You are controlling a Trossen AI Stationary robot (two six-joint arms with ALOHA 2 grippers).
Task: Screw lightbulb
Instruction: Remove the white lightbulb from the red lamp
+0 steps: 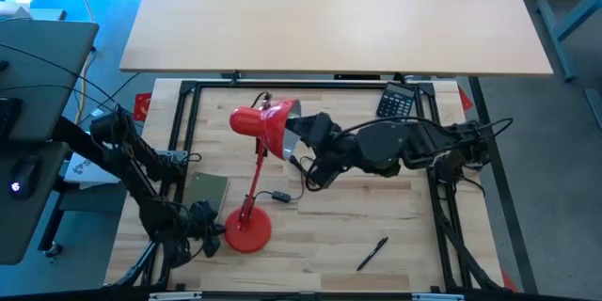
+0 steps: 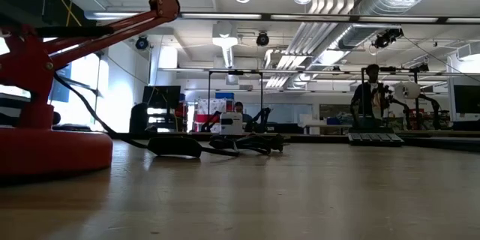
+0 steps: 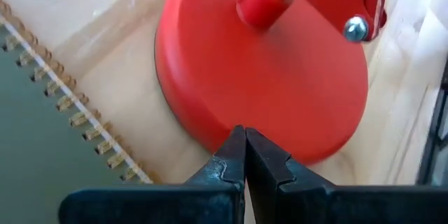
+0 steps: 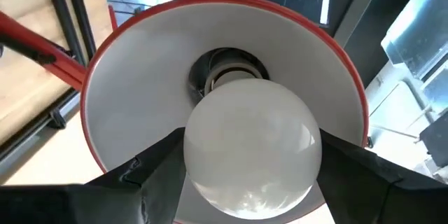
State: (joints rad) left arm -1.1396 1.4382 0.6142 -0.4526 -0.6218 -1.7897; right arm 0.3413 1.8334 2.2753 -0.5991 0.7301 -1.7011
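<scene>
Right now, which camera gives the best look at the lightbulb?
The right wrist view: the lightbulb fills the picture, held between the right gripper fingers at the red shade. The high view hides it behind shade and gripper; the low and left wrist views miss it.

One camera is looking straight down on the counter (image 1: 376, 235). Another is sitting at counter height, facing the room. Each wrist camera is peering closely past its own jaws. The overhead, low and left wrist views are sharing the lamp base (image 1: 247, 231).
</scene>
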